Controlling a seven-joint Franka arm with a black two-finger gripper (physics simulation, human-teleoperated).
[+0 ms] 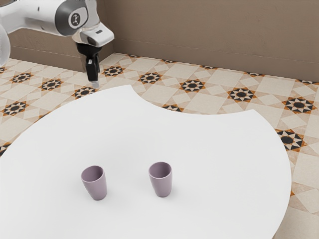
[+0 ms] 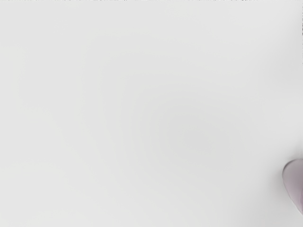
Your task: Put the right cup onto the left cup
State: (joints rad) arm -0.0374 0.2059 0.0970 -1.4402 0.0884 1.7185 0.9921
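Note:
My gripper (image 1: 94,83) hangs high at the exterior view's upper left, beyond the table's far edge in that picture and well apart from both cups. Two mauve cups stand upright with their mouths up, a gap between them: one cup (image 1: 96,186) toward the exterior view's left, the other cup (image 1: 162,184) near its middle. Part of a mauve cup (image 2: 295,182) reaches into the wrist view at its edge; which of the two it is, I cannot tell.
A white table (image 1: 199,144) with a curved outline and a concave notch in its far edge bears the cups. Patterned floor tiles (image 1: 192,85) and a brown wall (image 1: 209,35) lie beyond it.

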